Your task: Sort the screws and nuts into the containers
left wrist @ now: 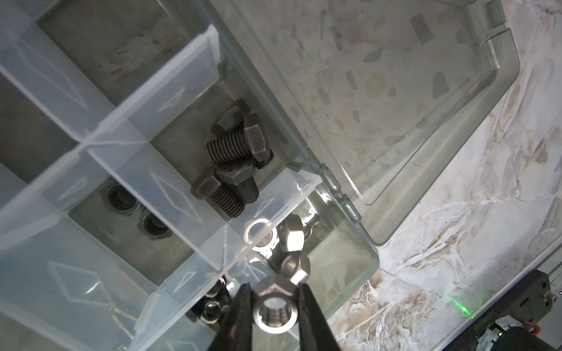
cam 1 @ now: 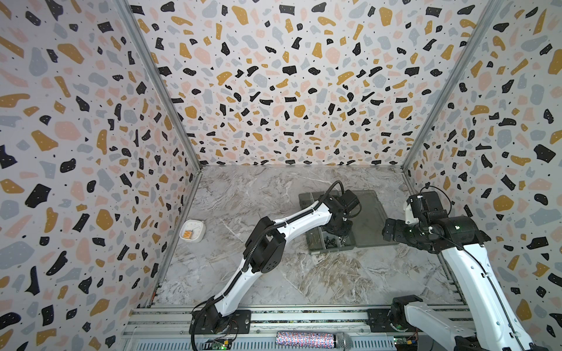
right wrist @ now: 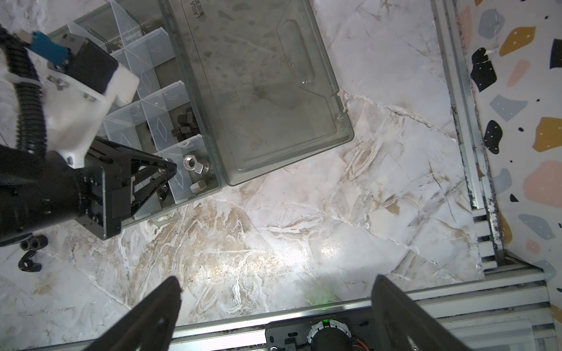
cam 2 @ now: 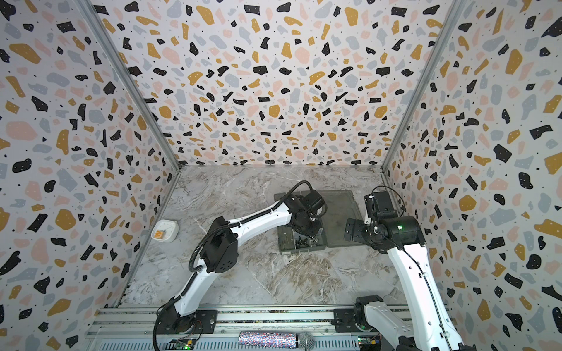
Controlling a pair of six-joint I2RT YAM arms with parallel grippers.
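Shiny silver threaded hex nut (left wrist: pixel 273 314) sits clamped between the left fingers (left wrist: pixel 240 313), over the smoky-grey plastic organiser box (left wrist: pixel 334 258) compartment holding similar nuts (left wrist: pixel 292 240); right fingers (right wrist: pixel 158 310) spread wide, empty.

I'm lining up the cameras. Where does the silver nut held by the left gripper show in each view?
Both top views: not discernible, under the left gripper, right of centre.
Left wrist: nut at the bottom edge, middle, clamped in the jaws.
Right wrist: nut barely visible at that gripper's tips, left of centre.
Shared landmark: the open lid beside it, in all four.
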